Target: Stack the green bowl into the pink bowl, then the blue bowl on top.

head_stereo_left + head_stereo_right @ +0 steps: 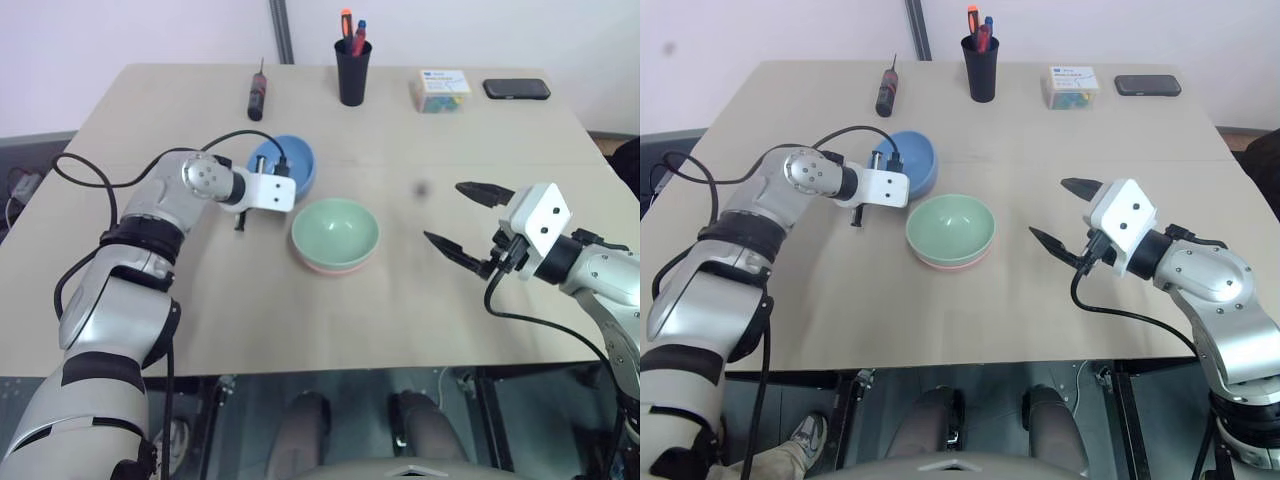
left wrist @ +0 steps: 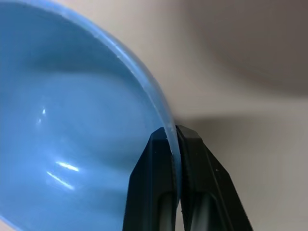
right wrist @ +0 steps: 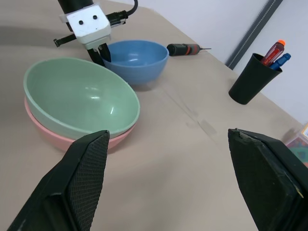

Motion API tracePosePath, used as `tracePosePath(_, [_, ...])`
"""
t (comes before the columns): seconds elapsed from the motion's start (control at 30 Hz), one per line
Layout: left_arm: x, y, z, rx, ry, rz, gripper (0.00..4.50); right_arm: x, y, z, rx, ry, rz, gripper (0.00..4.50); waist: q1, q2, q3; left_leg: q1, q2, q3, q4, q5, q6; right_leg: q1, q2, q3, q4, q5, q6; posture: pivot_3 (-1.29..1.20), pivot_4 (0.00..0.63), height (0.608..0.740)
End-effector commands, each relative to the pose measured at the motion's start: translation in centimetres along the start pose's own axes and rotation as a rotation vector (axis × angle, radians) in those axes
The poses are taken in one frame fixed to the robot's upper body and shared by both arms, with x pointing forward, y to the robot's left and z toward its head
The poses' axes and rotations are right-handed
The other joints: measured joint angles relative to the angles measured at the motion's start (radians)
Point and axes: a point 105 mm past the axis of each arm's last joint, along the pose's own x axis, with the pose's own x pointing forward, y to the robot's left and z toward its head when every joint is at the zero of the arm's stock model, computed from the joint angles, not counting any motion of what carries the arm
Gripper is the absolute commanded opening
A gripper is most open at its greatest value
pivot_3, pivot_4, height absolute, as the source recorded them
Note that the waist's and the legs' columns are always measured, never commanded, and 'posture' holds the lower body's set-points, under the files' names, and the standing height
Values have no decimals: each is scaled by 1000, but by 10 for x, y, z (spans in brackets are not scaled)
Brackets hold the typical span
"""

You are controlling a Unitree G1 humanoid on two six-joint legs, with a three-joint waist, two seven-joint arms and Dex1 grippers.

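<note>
Pinching the near rim of the blue bowl (image 2: 72, 144), the left gripper (image 2: 174, 137) has one black finger inside the wall and one outside, pressed together on it. That bowl stands on the table (image 1: 300, 320) left of centre, just beyond and to the left of the green bowl (image 1: 335, 230). The green bowl sits nested in the pink bowl (image 3: 53, 137), whose salmon rim peeks out beneath it, near the table's middle. The right gripper (image 1: 470, 222) hovers to the right of the stack, well apart from it, its fingers spread wide and holding nothing. Along the far edge stand a screwdriver (image 1: 256, 95), a black pen cup (image 1: 352, 72), a small box (image 1: 440, 90) and a phone (image 1: 516, 89).
</note>
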Motion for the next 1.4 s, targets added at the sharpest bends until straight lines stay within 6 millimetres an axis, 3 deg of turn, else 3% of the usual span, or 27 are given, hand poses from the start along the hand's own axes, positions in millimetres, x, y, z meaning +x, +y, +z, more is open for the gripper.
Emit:
tracePosePath(0.03, [-32,28,19,31,-110,102,34,-9,-8,9,-40,-21,-38,4113,0,0,0,-1,0,-1,0,0,0,-1,0,-1,0,0,0,0,150,740])
tracePosePath(0.2, [-71,32,66,30,-342,74,34,-23,-12,-1,-16,10,-60,4113,0,0,0,-5,0,-2,1,0,0,-4,-1,-3,1,0,0,0,150,740])
tracePosePath(0.3, [-88,17,100,36,-468,-16,34,-35,-9,-7,12,33,-63,4113,1,0,0,-6,0,-3,1,0,-1,-4,-1,-3,0,0,0,0,150,740])
tracePosePath(0.43, [-96,-15,122,46,-532,-160,34,-56,3,-8,100,14,-10,4113,-1,0,0,-3,0,-3,3,0,0,-2,-1,-3,2,0,0,0,150,740])
tracePosePath(0.57, [-92,-30,121,43,-517,-232,34,-73,12,-2,160,-22,25,4113,-2,0,0,2,0,-3,3,0,0,3,0,-3,6,0,0,0,150,740])
tracePosePath(0.7, [-85,-35,118,53,-484,-274,34,-77,14,6,181,-66,41,4113,-3,0,1,14,0,-2,2,0,0,12,1,-1,6,0,0,0,150,740])
tracePosePath(0.77, [-82,-38,115,55,-465,-288,697,-74,15,9,175,-79,48,4113,-2,0,1,15,0,-2,3,0,0,13,1,-1,6,0,0,0,150,740])
tracePosePath(0.8, [-81,-38,116,50,-464,-287,791,-72,16,9,173,-81,55,4113,-2,0,1,15,0,-2,3,0,0,13,1,-1,6,0,0,0,150,740])
tracePosePath(0.93, [-86,-28,121,23,-489,-208,2519,-67,17,8,171,-74,67,4113,-2,0,1,14,0,-2,3,0,0,12,1,-1,6,0,0,0,150,740])
tracePosePath(0.97, [-89,-26,122,4,-494,-199,2745,-66,17,8,173,-72,70,4113,-1,0,1,13,0,-2,3,0,0,12,1,-1,5,0,0,0,150,740])
tracePosePath(1.1, [-106,-17,118,-215,-569,-95,2745,-60,19,0,164,-44,94,4113,-4,0,1,12,0,-2,3,0,0,12,1,-1,4,0,0,0,150,740])
tracePosePath(1.17, [-116,-12,117,-377,-735,40,2745,-54,17,-9,144,-16,104,4113,-6,1,0,12,1,-2,2,0,0,12,1,0,4,-1,0,0,150,740])
tracePosePath(1.27, [-112,-27,94,-575,-711,152,2745,-44,9,-21,130,8,95,4113,-11,0,0,13,1,-2,2,0,0,12,0,0,6,0,0,0,150,740])
tracePosePath(1.3, [-112,-34,89,-628,-717,176,3164,-41,8,-24,129,13,107,4423,-10,0,1,14,1,-2,2,0,0,11,0,1,6,0,0,0,150,740])
tracePosePath(1.4, [-110,-72,80,-730,-696,103,3954,-38,4,-33,162,11,127,4500,-6,0,1,13,1,-2,2,0,0,10,0,1,7,0,0,0,150,740])
